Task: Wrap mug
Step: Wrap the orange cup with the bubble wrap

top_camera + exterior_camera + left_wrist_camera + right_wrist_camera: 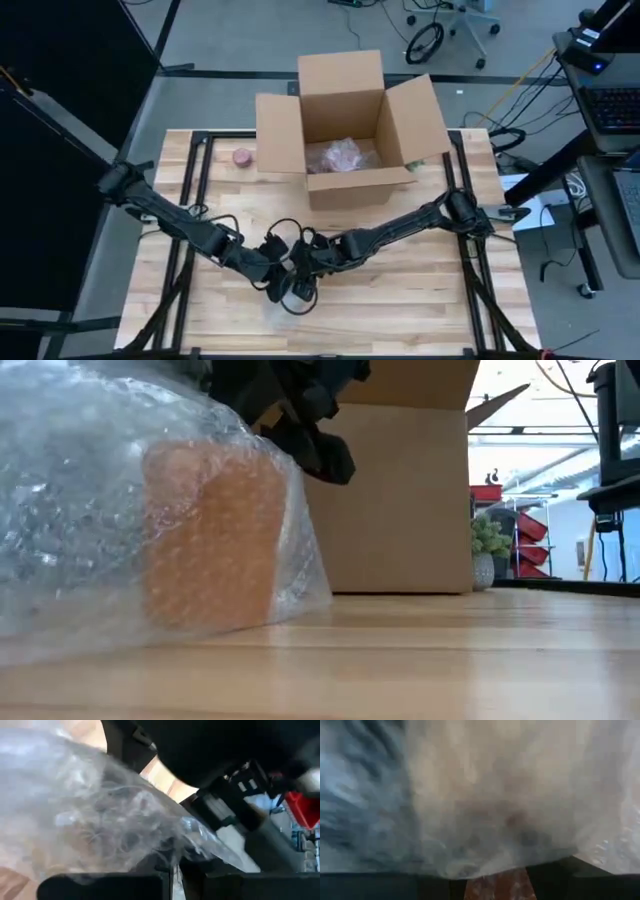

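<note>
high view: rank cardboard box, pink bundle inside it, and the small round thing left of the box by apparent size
1. cardboard box, by far the largest.
2. pink bundle on the box floor.
3. small round thing on the table, smallest.
The bundle sits lower than the box rim, so it may look slightly smaller than it is; the order still holds.

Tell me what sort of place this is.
Probably a robotics lab or workshop set up for packing trials. A wooden table on a black frame holds an open cardboard box; cables trail over the floor by an office chair, and red shelving stands behind.
</note>
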`<state>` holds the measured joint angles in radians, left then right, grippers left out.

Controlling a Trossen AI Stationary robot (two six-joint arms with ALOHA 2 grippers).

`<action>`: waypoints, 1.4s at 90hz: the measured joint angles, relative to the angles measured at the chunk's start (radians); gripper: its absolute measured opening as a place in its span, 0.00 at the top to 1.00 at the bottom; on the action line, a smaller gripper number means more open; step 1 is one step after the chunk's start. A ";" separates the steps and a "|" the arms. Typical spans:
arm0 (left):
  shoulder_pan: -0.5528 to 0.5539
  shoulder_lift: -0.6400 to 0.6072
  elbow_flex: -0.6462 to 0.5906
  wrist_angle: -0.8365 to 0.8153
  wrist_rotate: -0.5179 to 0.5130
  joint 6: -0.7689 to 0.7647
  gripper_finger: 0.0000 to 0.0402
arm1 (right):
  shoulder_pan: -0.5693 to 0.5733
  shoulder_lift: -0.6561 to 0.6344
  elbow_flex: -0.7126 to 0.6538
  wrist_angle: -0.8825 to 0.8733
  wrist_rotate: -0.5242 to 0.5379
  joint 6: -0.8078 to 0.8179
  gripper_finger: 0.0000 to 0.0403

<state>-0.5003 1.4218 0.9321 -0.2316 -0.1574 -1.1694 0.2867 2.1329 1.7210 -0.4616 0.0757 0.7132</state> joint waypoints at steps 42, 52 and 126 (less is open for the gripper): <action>0.004 0.049 0.001 -0.001 0.015 -0.002 0.99 | 0.003 -0.063 0.031 -0.121 -0.002 -0.038 0.61; 0.003 0.051 0.001 -0.024 0.015 -0.001 0.99 | 0.004 -0.063 0.098 -0.261 -0.002 -0.075 0.61; 0.001 0.050 0.000 0.068 0.069 0.462 0.99 | 0.173 -0.061 0.110 -0.060 0.371 -0.300 0.61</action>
<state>-0.4995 1.4719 0.9318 -0.1636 -0.0882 -0.7073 0.4595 2.0720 1.8315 -0.5221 0.4465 0.4133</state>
